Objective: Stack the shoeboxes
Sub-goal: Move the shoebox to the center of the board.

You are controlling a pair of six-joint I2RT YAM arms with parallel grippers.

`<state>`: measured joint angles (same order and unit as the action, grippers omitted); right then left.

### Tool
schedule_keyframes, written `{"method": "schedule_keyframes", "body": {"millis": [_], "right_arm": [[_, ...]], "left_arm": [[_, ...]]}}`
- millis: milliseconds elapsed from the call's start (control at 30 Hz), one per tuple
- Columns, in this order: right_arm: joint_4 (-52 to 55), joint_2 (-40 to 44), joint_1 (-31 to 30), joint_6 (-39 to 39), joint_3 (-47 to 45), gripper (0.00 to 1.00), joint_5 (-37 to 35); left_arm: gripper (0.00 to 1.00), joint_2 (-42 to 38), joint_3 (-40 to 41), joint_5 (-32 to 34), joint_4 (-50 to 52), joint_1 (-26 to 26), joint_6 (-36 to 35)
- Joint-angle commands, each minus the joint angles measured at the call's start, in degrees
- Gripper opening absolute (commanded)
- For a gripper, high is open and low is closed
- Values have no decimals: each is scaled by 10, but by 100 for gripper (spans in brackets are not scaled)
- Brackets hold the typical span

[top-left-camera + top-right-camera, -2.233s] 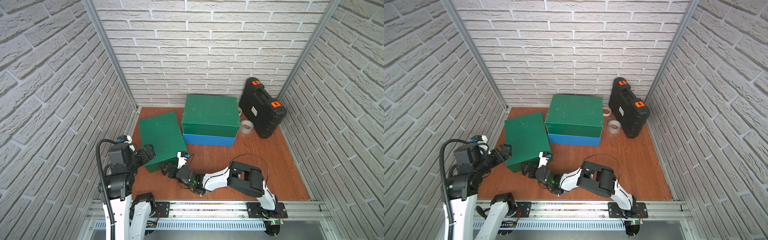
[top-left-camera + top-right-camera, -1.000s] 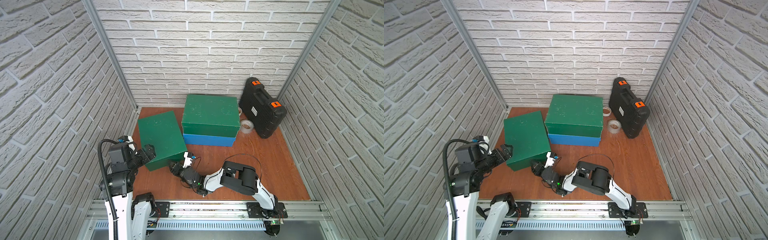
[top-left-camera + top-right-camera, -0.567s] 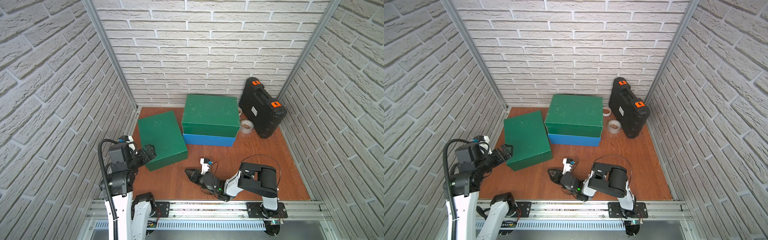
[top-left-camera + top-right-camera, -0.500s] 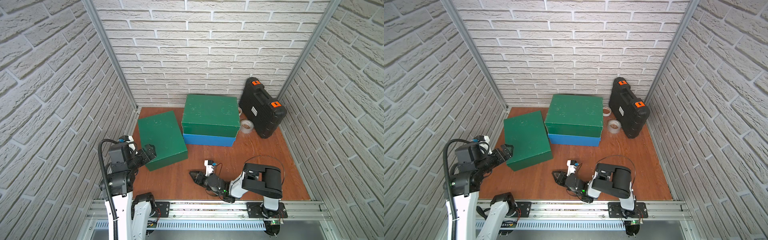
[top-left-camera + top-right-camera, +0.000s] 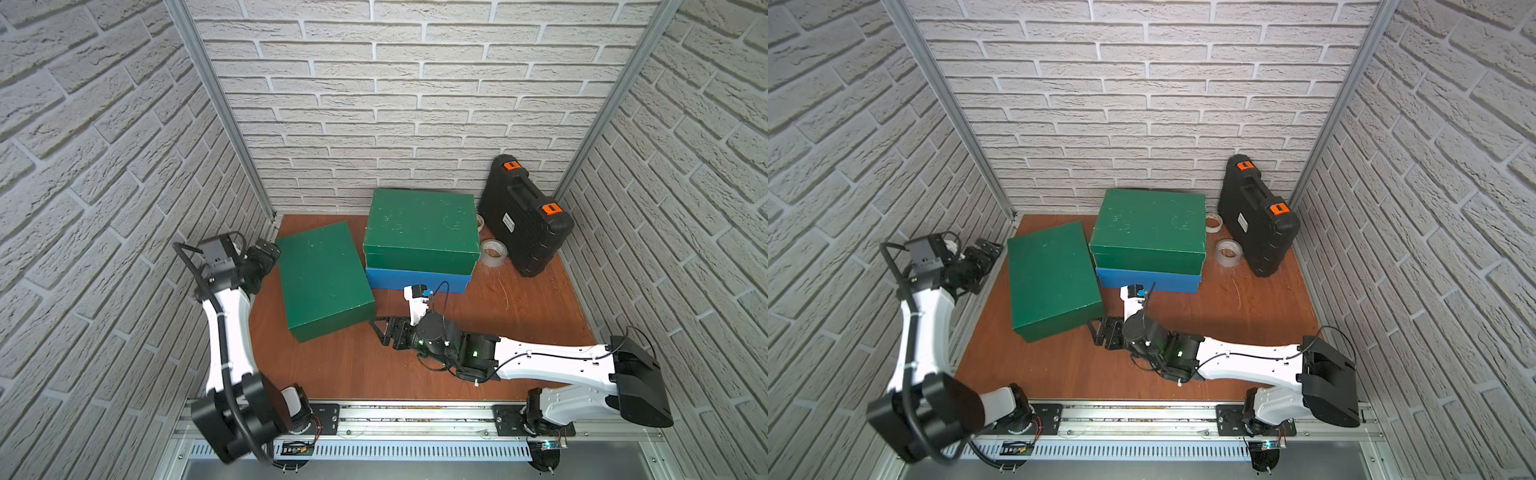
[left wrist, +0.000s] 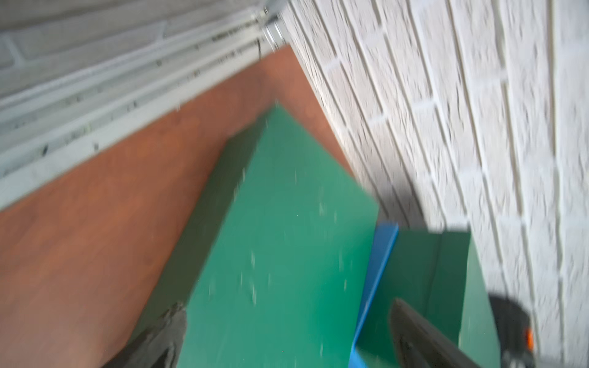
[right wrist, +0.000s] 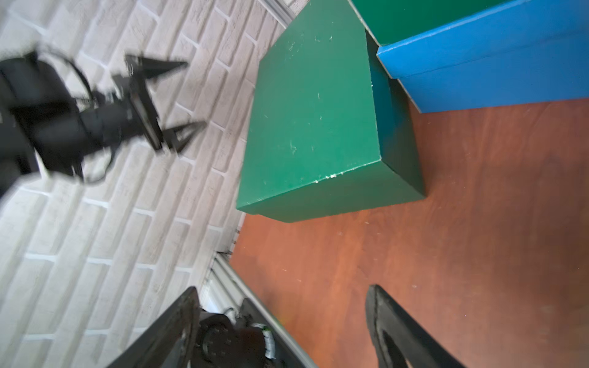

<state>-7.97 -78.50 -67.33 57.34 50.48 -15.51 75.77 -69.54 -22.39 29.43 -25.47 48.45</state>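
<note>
Shoeboxes first: we've got a dark green lidded cardboard shoebox (image 5: 419, 228) sitting on top of a bright blue cardboard shoebox (image 5: 386, 279) at the back of the reddish-brown wooden table (image 5: 519, 316). A second dark green cardboard shoebox (image 5: 324, 278) lies by itself just left of that pair, a bit skewed. Both green lids carry whitish scuffs. The left gripper (image 7: 196, 92) hovers by the lone box's far left corner, jaws spread wide and holding nothing. The right gripper (image 5: 379, 332) is raised near that box's front right corner, jaws apart and empty too. The black plastic case with orange latches (image 5: 523, 216) at the back right has a white sticker (image 5: 509, 221), but the print is too small for us to read.
</note>
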Motion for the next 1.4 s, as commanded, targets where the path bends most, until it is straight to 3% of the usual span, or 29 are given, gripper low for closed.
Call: {"method": "schedule_keyframes", "body": {"millis": [0,267,500,600,867,1367], "right_arm": [[118,-20,2,-81,26,83,12],[203,-11,1,-144,74,83,11],[383,83,4,-133,141,87,35],[430,123,2,-121,160,88,53],[449,217,0,-84,144,90,48],[452,248,-18,-74,129,90,64]], "left_arm": [[98,93,-143,6,-102,22,-2],[98,372,-416,80,6,82,-89],[98,595,-700,162,199,131,-220],[98,654,-780,188,256,145,-259],[98,674,-776,172,262,148,-277],[98,674,-737,141,264,158,-293]]}}
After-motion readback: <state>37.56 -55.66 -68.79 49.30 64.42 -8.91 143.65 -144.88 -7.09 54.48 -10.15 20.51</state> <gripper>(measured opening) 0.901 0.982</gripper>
